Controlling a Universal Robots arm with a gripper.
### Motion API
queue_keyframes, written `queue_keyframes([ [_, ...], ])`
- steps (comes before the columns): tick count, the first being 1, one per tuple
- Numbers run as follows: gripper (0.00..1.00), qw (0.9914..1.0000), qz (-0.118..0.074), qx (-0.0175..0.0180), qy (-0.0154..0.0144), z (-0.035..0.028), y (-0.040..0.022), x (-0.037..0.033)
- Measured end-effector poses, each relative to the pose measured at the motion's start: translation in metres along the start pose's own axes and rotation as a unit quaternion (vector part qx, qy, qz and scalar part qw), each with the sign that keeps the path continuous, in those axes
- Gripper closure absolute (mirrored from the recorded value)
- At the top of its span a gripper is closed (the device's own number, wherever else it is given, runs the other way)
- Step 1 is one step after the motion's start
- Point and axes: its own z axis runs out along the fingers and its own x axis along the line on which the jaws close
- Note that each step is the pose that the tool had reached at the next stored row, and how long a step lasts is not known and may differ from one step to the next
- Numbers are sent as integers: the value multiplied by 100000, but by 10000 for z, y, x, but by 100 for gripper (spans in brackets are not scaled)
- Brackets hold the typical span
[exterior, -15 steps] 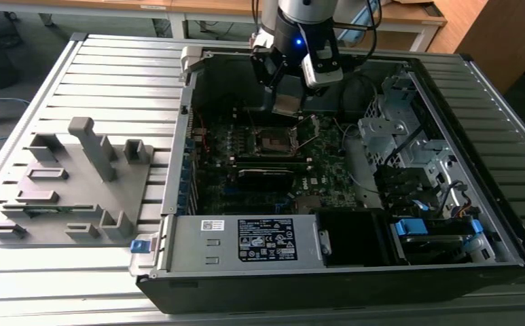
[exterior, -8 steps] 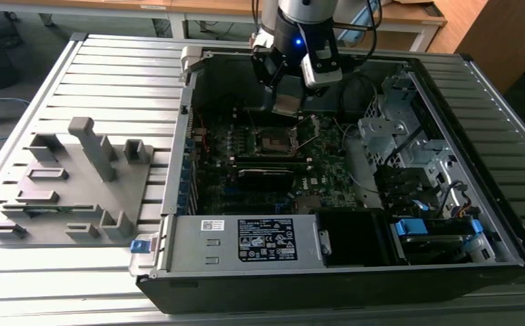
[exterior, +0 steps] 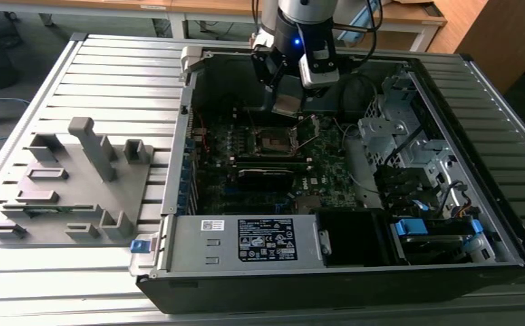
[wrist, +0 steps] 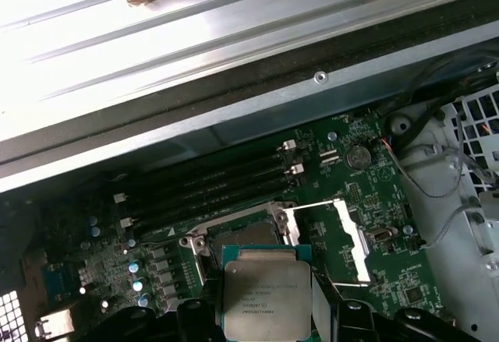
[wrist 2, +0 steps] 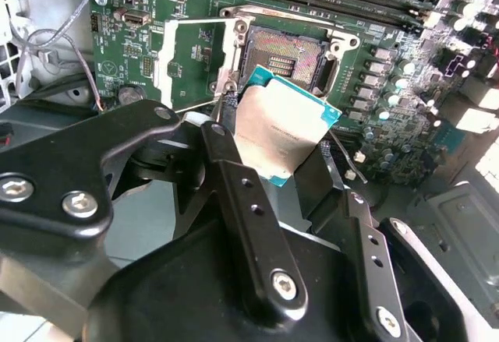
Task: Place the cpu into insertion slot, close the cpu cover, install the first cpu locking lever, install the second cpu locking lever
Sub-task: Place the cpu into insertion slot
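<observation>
The cpu [wrist 2: 290, 124], a flat square chip with a dull silver top, hangs tilted in the air with my gripper [wrist 2: 279, 141] shut on its two opposite edges. In the exterior view my gripper [exterior: 286, 103] holds the cpu [exterior: 286, 106] above the open computer case, just beyond the insertion slot [exterior: 275, 141]. The slot's dark centre [wrist 2: 284, 55] lies bare under the chip. The cpu cover [wrist 2: 195, 52], a silvery frame, is swung open beside the slot. In the first wrist view the cpu [wrist: 265, 291] sits in front of the slot [wrist: 242, 234], with the cover [wrist: 334, 237] off to one side.
Long black memory sticks [wrist: 210, 182] run beside the slot. The case wall [exterior: 183, 142] and a drive cage [exterior: 407, 149] flank the motherboard, and a power supply [exterior: 244, 241] sits at the case's near end. A grey fixture plate [exterior: 72, 183] lies on the exterior view's left.
</observation>
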Motion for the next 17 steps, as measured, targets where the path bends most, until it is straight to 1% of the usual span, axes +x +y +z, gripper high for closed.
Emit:
queue_keyframes([
  [8, 46, 99998, 637, -5, -58, 0, 0, 0],
  [13, 46, 99967, 2540, -19, -226, 5, -1, 0],
  [17, 46, 99899, 4469, -40, -399, 10, -1, 0],
])
